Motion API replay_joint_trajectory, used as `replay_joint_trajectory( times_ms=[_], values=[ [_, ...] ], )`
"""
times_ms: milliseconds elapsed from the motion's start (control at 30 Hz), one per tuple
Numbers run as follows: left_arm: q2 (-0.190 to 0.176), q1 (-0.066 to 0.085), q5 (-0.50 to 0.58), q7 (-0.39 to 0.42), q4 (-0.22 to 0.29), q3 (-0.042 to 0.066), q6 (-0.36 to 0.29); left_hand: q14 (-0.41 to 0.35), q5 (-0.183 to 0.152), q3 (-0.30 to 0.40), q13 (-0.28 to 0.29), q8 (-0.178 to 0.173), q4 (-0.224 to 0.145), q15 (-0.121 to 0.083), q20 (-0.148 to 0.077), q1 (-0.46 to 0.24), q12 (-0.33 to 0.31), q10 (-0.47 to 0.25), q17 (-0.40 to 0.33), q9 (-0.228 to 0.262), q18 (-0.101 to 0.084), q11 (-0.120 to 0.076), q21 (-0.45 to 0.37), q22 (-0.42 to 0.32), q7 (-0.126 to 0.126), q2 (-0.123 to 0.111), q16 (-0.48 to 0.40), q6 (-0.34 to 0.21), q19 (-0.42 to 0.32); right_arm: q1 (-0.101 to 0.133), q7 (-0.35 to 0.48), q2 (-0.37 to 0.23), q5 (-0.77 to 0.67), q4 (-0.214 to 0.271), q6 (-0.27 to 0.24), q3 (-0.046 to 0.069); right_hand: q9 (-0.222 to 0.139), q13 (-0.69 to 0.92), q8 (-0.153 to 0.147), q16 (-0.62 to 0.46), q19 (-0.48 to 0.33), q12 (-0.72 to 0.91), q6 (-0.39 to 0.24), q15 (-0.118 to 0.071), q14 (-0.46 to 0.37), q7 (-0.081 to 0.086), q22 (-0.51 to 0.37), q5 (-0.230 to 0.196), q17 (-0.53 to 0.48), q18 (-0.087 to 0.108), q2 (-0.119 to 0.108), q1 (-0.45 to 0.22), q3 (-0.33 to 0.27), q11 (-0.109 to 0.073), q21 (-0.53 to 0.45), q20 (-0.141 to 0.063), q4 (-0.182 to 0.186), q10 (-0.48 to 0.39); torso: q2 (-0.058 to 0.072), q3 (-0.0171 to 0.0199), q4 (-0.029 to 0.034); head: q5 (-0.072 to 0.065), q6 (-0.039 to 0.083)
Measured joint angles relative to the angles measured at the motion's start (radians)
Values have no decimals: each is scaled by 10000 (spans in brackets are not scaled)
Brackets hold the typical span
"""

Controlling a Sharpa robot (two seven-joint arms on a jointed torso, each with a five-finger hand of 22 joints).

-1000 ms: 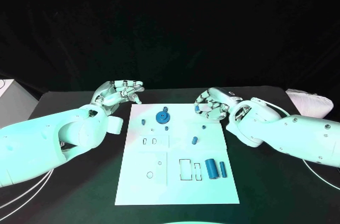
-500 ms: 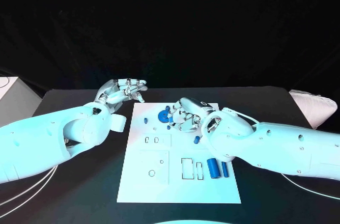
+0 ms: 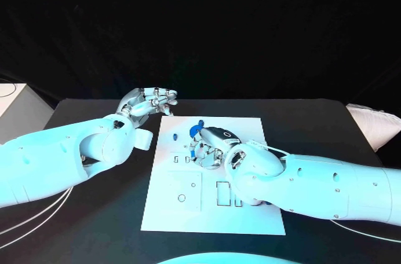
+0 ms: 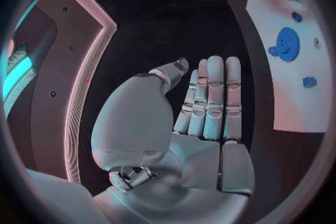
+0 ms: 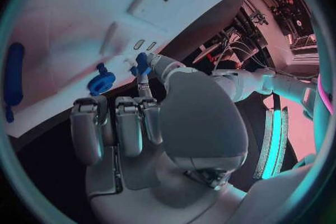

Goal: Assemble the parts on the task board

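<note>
The head camera looks steeply down from above the near edge of the black table (image 3: 100,217), taking in the whole white board (image 3: 213,209) and both arms from some way off. The left wrist camera sits close behind the left hand (image 4: 203,117), facing along the table's far edge, with the board (image 4: 287,89) and blue gear (image 4: 287,43) off to one side. The right wrist camera rides close behind the right hand (image 5: 133,123) just over the board (image 5: 63,28), apparently sharing that gear (image 5: 102,82).
</note>
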Motion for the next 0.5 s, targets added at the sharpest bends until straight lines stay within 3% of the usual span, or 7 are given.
replay_joint_trajectory(
  times_ms=[267, 500],
  values=[
    [26, 0, -107, -112, -10, -3, 0, -18, 0, -60, 956, 525, -7, -59, -36, -39, 1305, -681, 505, 197, -2, -36, 463, 263, -21, 39, 903, -316, -36, -231, -389, 221, -553, -137, 99, -18, 0, 0, 39, 0, 0, 0, -2, 0, 0, -3, -1, 0, 0, 0, -4, -106, -1, 0, 0, 0, 0, 0, 18, 9, -11, 39, -37],
    [59, 0, -217, -219, -39, -4, 11, 538, 0, -60, 1678, 972, -7, -141, -107, -39, 2390, -1124, 1927, 346, -5, -56, 986, 553, -34, 39, 2675, -513, 36, -357, -593, 367, -922, -290, 197, -23, 0, -1, 233, 0, 0, 0, -35, 0, 0, -36, -1, -1, -1, 1, -83, -184, -3, 0, 0, 0, -1, 0, 23, 17, -7, 58, -117]
  ],
)
